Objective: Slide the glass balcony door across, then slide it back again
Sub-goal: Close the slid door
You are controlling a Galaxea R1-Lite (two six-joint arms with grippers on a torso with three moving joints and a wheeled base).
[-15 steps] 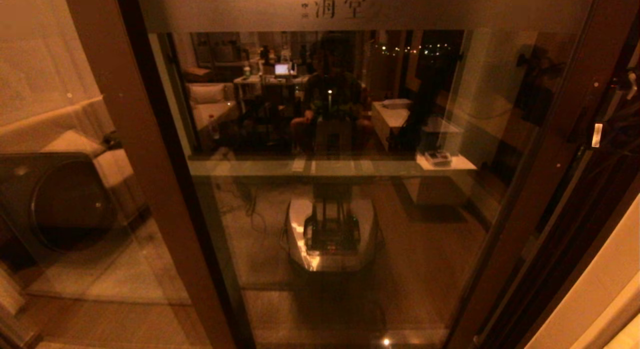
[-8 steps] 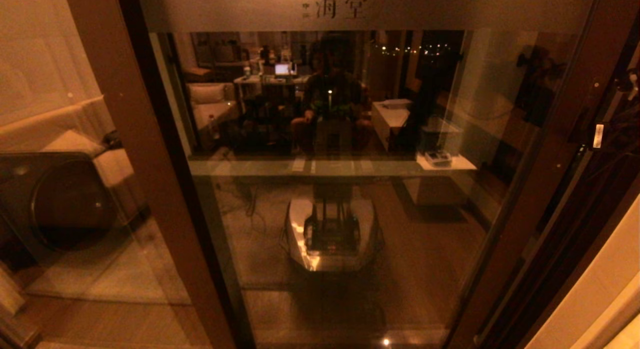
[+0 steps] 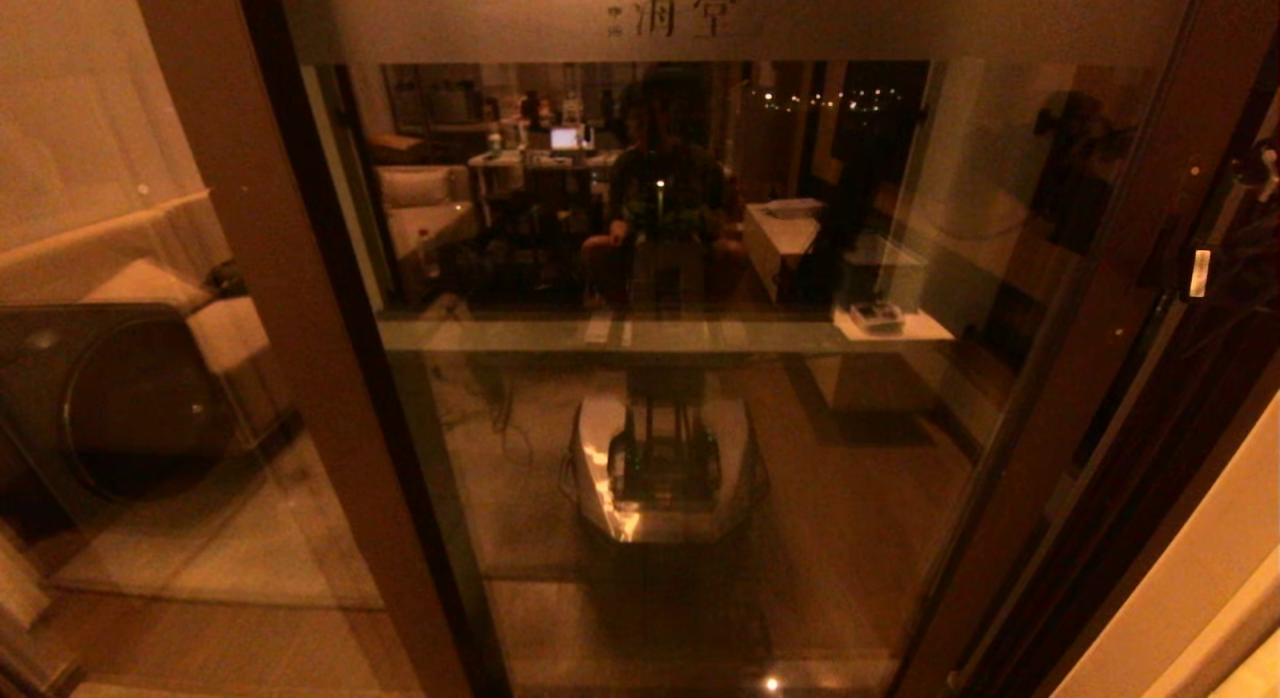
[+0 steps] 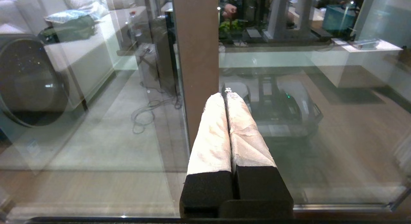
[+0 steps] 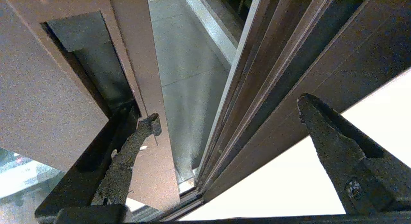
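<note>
1. The glass balcony door (image 3: 700, 378) runs off the head view at top and bottom, so neither its upper rail nor its floor track shows there.
2. Reflections fill the pane, and what lies beyond it is hard to tell.
3. Neither arm appears in the head view; the right gripper (image 5: 224, 111) and left gripper (image 4: 226, 95) show only from their own wrist cameras.
4. The handle slot (image 5: 93, 63) is cut off by one finger (image 5: 128, 153) whose tip sits at its edge; whether it presses the inner wall cannot be told.
5. The frosted band's large lettering (image 3: 668, 10) reads 海堂.
</note>
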